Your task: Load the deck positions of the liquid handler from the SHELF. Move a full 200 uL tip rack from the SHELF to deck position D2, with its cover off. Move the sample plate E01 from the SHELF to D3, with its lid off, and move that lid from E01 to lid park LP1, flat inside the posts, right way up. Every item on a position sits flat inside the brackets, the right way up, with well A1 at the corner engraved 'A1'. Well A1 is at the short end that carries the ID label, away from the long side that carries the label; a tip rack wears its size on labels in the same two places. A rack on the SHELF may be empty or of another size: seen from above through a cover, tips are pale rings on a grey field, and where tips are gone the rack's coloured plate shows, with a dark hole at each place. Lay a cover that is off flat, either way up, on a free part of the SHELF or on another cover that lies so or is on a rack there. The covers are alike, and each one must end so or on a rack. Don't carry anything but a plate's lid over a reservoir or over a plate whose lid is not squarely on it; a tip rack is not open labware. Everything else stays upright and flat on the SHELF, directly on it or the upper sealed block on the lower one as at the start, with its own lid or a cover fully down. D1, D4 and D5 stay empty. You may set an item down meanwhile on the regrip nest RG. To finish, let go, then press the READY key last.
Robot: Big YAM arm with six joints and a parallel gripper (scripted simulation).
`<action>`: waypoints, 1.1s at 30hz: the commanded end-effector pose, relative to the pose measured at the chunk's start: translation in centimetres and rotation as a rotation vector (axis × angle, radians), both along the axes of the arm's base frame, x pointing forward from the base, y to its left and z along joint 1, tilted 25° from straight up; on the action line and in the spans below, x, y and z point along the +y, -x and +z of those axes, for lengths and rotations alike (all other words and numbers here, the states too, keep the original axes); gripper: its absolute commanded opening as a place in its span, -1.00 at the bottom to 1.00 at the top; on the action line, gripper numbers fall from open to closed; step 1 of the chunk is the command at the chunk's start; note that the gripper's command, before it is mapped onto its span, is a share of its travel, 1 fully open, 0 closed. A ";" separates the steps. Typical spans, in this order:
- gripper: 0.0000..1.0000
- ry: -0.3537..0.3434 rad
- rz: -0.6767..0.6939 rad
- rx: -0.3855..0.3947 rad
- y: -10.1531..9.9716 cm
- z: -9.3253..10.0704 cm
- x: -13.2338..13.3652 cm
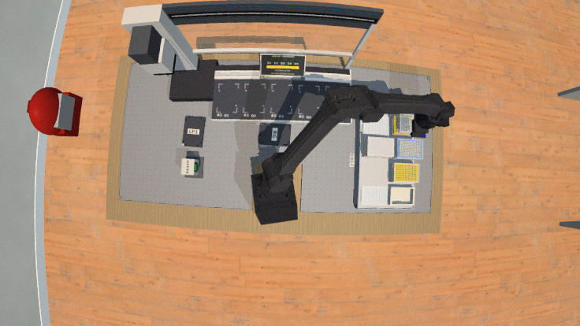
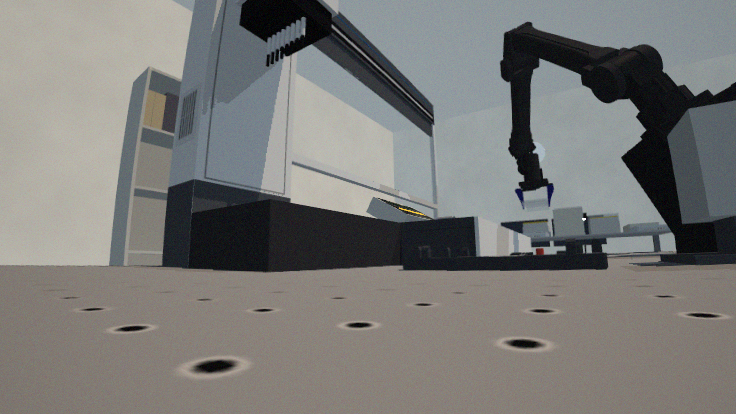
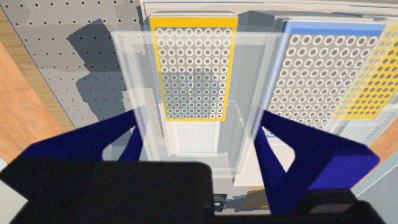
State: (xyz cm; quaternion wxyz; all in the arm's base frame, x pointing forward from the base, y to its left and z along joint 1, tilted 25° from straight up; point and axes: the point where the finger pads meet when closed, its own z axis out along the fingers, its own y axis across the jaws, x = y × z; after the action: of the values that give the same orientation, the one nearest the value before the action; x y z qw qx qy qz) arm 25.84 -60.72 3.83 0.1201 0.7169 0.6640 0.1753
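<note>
My gripper is shut on a clear tip rack cover and holds it lifted above the shelf. In the exterior view the cover hangs between the blue fingers, apart from the items below. Straight under it stands a yellow-framed tip rack, uncovered, showing pale rings on grey all over. It also shows at the shelf's far end, beside my gripper. Deck positions D2 and D3 are bare. Lid park LP1 is bare.
A blue-framed rack with pale rings and a rack showing a yellow plate with dark holes stand further along the shelf. Several white lidded items fill its left column. The regrip nest and READY key lie left.
</note>
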 end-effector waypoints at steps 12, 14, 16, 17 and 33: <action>-1.00 0.102 -0.015 -0.032 1.9 7.5 -3.0; -1.00 0.058 -0.014 -0.020 1.9 4.6 -2.8; -1.00 0.087 -0.015 -0.026 2.1 6.9 -2.9; -1.00 0.103 -0.015 -0.030 2.2 8.1 -3.0; -1.00 0.104 -0.015 -0.029 3.2 10.2 -2.9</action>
State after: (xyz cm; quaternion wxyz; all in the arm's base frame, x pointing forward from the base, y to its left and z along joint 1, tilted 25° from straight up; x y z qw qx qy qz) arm 23.92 -61.25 8.63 0.1233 0.7163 0.6644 0.1742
